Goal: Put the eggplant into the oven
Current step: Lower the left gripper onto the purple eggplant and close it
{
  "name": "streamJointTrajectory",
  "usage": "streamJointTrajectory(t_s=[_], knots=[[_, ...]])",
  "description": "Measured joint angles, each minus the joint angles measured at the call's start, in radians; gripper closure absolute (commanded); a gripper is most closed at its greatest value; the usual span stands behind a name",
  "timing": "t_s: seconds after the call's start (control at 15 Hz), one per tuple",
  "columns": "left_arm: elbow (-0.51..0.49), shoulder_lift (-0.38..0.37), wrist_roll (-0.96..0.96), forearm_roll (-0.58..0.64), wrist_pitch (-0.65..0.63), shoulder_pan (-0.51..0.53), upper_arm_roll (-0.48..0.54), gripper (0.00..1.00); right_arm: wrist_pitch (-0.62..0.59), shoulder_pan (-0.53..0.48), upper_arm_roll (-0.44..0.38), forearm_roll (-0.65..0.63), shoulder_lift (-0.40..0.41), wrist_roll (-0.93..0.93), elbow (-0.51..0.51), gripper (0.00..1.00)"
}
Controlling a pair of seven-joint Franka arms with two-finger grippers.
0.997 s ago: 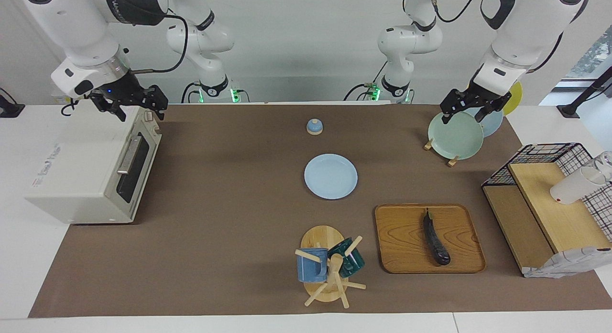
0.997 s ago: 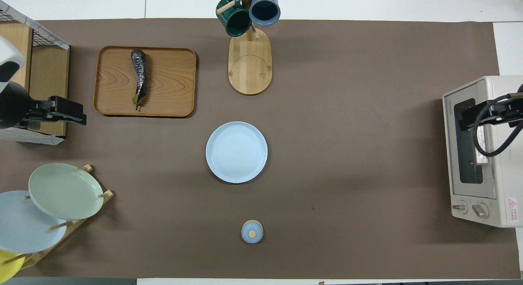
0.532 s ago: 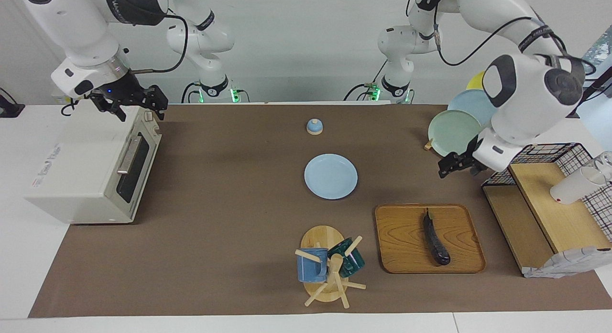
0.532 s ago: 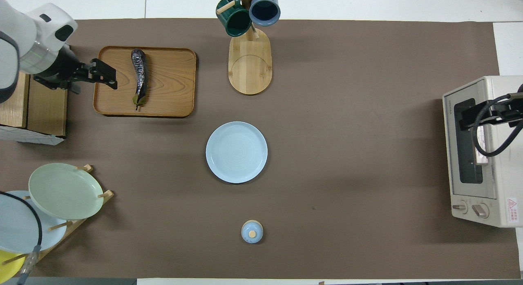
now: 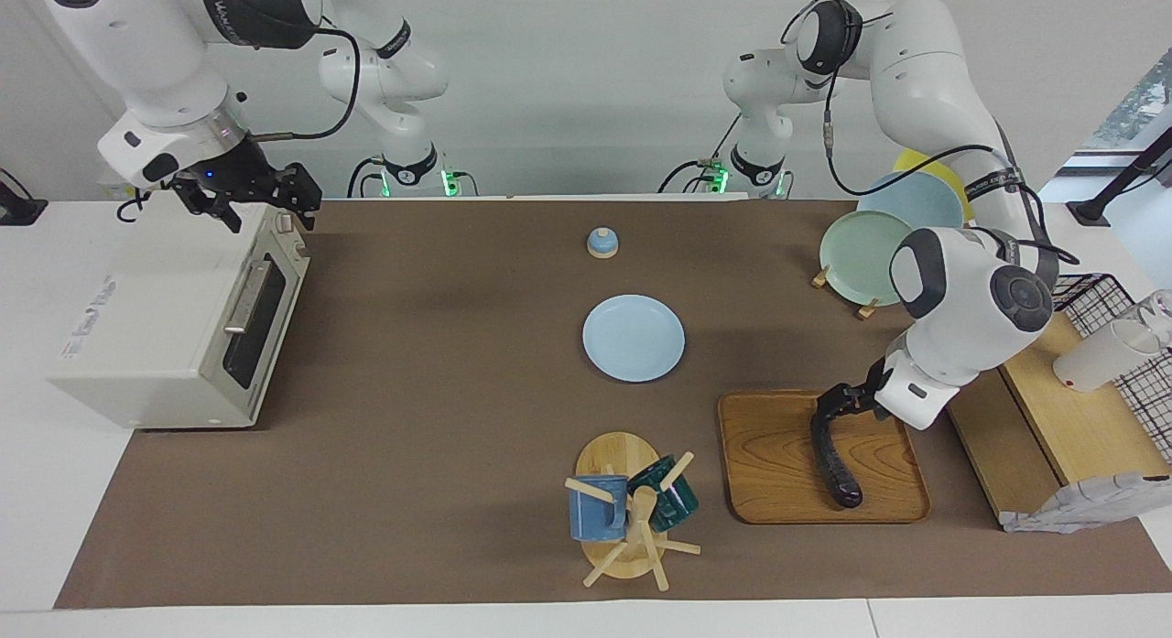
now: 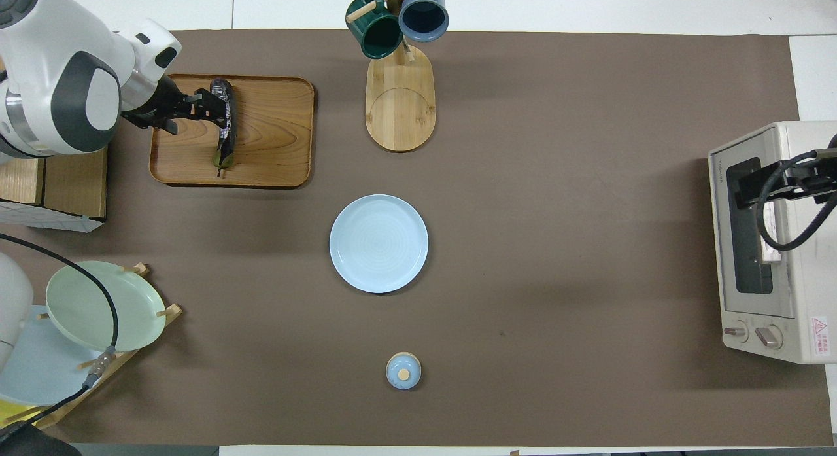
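Observation:
The dark purple eggplant (image 5: pixel 835 464) lies crosswise on a wooden tray (image 5: pixel 769 464) toward the left arm's end of the table; it also shows in the overhead view (image 6: pixel 225 132). My left gripper (image 5: pixel 831 409) is open and hangs just over the eggplant; it also shows in the overhead view (image 6: pixel 199 108). I cannot tell whether it touches. The cream-white oven (image 5: pixel 165 336) stands at the right arm's end with its door shut; it also shows in the overhead view (image 6: pixel 778 325). My right gripper (image 5: pixel 265 199) is open and empty, waiting over the oven's top edge.
A light blue plate (image 5: pixel 634 338) sits mid-table. A mug tree (image 5: pixel 632 514) with two mugs stands beside the tray. A small blue lid (image 5: pixel 602 243) lies near the robots. A plate rack (image 5: pixel 870 254) and a wire shelf (image 5: pixel 1053 391) stand by the left arm.
My left arm has swung from near the wire shelf and come down over the eggplant on the tray. The right arm has not moved.

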Motion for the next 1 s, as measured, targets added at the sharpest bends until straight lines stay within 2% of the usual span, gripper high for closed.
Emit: streamJointTrajectory(t_s=[0.33, 1.0], knots=[[-0.016, 0.032, 0.010, 0.000, 0.094, -0.015, -0.004, 0.00, 0.000, 0.000, 0.000, 0.000, 0.000, 0.000, 0.000, 0.00], [-0.108, 0.034, 0.024, 0.035, 0.205, -0.027, -0.004, 0.00, 0.000, 0.000, 0.000, 0.000, 0.000, 0.000, 0.000, 0.00]])
